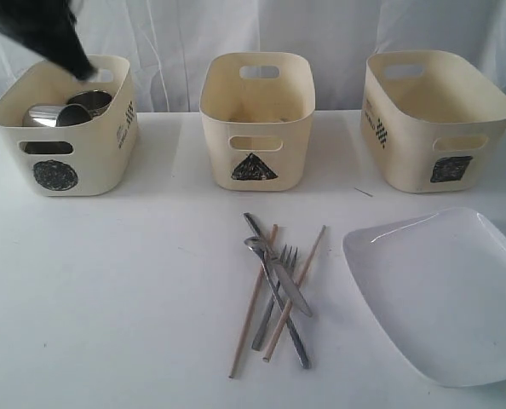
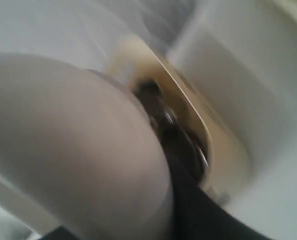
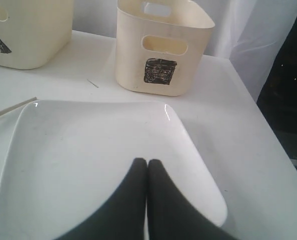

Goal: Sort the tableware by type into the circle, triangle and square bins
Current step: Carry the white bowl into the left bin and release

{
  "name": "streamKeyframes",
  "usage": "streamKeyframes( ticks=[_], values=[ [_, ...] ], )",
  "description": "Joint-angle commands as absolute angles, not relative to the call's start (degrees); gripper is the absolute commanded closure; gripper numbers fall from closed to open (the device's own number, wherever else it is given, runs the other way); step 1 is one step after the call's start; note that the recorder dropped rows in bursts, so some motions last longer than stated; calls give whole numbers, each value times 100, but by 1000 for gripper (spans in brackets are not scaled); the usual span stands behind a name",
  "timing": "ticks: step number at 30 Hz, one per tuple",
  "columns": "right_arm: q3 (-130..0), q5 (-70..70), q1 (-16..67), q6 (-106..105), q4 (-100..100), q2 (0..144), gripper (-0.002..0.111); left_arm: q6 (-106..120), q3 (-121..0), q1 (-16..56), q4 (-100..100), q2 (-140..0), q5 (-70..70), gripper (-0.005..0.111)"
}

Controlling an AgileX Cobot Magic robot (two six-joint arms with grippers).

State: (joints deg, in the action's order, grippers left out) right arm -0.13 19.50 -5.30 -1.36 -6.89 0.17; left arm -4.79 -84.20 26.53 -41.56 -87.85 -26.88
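Fingers (image 3: 137,180) of the right gripper (image 3: 147,164) pressed flat together, pinching nothing, poised over the large white squarish plate (image 3: 88,150); whether the tips touch it, I cannot tell. That plate lies flat at four o'clock on the white table (image 1: 108,298); just beside it, at six o'clock, the cutlery sits in a crossed heap: steel knife (image 1: 294,298), steel fork (image 1: 287,256), steel spoon (image 1: 253,244) and two wooden chopsticks (image 1: 241,341), all overlapping. Out along the far edge stand three cream plastic tubs: circle bin (image 1: 100,162) at ten o'clock, triangle bin (image 1: 219,145) at twelve, square bin (image 1: 406,145) at two. The action looks to be at the circle bin; the left gripper (image 1: 79,66) hangs over its rim, above two shiny steel mugs (image 1: 47,115) lying inside; its wrist view is a blur, so spread or closed, I cannot say. To do this well, I'd judge: rise straight up clear of the rim before swinging away; don't clip the tub wall. For the plate, those shut fingers must part first and take a thin edge; it lies flat, so expect it to slide.
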Motion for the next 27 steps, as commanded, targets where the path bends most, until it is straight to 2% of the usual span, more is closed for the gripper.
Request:
streamKeyframes(
  ticks=[1,4,7,11,15,22,27],
  values=[
    [0,1924,-512,-171,-738,0,108,-843,-8435,1946,-4274,-8781,40,107],
    [0,1924,-512,-171,-738,0,108,-843,-8435,1419,-4274,-9248,1002,107],
    [0,1924,-512,-171,-738,0,108,-843,-8456,921,-3730,-9918,1395,105],
    [0,1924,-512,-171,-738,0,108,-948,-8621,492,-2347,-10883,1839,86],
    [0,1924,-512,-171,-738,0,108,-1105,-8886,480,-2252,-11430,1848,69],
    [0,1924,-512,-171,-738,0,108,-2049,-9197,525,-2428,-11755,1791,67],
    [0,1924,-512,-171,-738,0,108,-2127,-9212,525,-2428,-11525,1680,59]
  ],
)
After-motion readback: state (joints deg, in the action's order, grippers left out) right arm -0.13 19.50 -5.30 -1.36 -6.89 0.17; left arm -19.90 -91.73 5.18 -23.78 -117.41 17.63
